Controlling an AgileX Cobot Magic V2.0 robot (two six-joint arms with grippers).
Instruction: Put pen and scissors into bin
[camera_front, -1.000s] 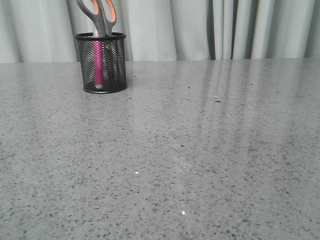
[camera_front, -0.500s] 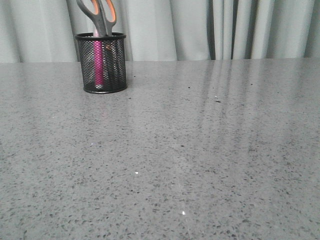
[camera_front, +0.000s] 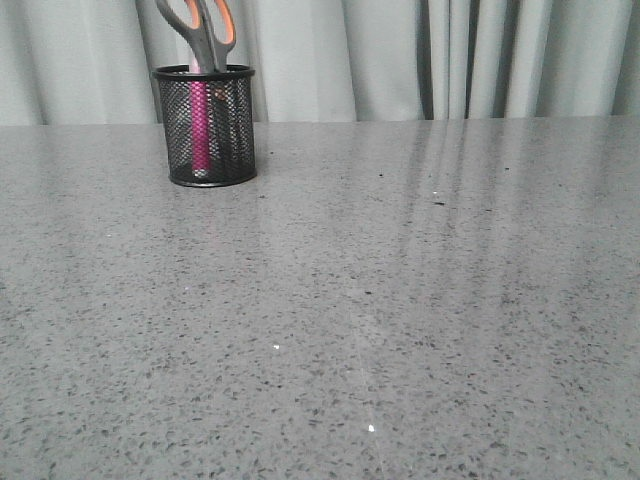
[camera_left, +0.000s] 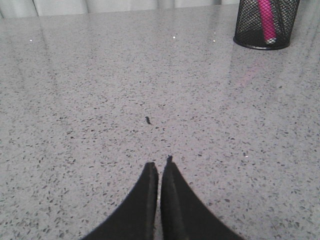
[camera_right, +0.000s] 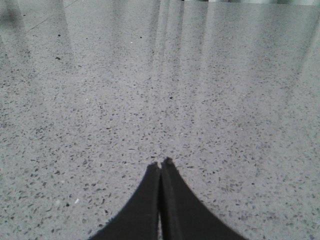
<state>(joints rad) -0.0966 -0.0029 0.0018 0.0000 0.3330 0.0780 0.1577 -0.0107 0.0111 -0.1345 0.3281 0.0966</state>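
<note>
The black mesh bin stands upright at the far left of the grey speckled table. The pink pen stands inside it, seen through the mesh. The scissors stand in it too, blades down, with the grey and orange handles sticking out above the rim. In the left wrist view the bin and the pen show far ahead. My left gripper is shut and empty, low over bare table. My right gripper is shut and empty over bare table. Neither gripper shows in the front view.
Pale curtains hang behind the table's far edge. A small dark speck lies on the table ahead of the left gripper.
The front view has shifted very slightly; the bin, pen and scissors stand as before. Nothing else has visibly moved.
</note>
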